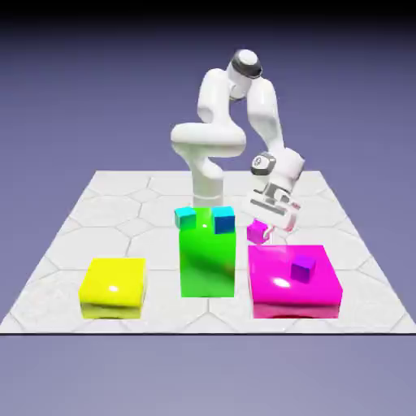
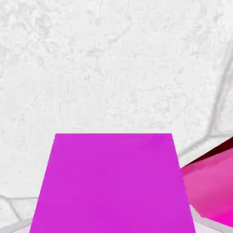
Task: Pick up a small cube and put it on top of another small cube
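Nearest the fingers (image 1: 272, 236), and between them, is the small magenta cube (image 1: 257, 232); they are clamped on it, and in the hand view it looms large with a sliver of pale fingertip on either side. Just beside the fingers, toward the camera, sits the large flat magenta block (image 1: 293, 280), whose edge also shows in the hand view. On top of that block rests the small purple cube (image 1: 303, 269), a little farther from the fingers and tilted in its turn. Off to the exterior view's left of the fingers stands the tall green block (image 1: 207, 260), with a small cyan cube (image 1: 185, 218) and a small blue cube (image 1: 223, 220) on its top. Farthest along that side, well apart from the fingers, the yellow block (image 1: 114, 287) lies on the white counter (image 1: 162, 313).
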### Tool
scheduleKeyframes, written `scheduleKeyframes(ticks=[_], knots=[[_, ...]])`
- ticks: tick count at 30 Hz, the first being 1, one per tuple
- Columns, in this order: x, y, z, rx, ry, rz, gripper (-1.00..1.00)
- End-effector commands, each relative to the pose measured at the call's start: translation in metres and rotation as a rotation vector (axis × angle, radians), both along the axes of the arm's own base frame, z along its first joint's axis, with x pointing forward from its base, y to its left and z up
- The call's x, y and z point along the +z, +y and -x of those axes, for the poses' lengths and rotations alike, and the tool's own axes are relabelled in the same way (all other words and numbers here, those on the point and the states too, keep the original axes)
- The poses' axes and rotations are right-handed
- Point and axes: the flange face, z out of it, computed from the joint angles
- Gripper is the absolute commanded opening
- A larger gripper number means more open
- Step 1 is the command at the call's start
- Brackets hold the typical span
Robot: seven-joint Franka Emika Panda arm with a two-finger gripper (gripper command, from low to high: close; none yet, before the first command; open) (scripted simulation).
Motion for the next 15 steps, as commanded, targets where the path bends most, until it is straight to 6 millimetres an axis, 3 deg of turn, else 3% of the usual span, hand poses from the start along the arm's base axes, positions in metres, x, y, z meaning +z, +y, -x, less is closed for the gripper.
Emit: scheduleKeyframes(ticks=[1,4,15], knots=[[0.009,0.014,-0.005,0.03,0.009,-0.032,-1.0],[0.035,0.042,-0.024,0.117,0.019,-0.095,-1.0],[0.081,0.049,-0.103,0.412,-0.031,-0.05,-1.0]])
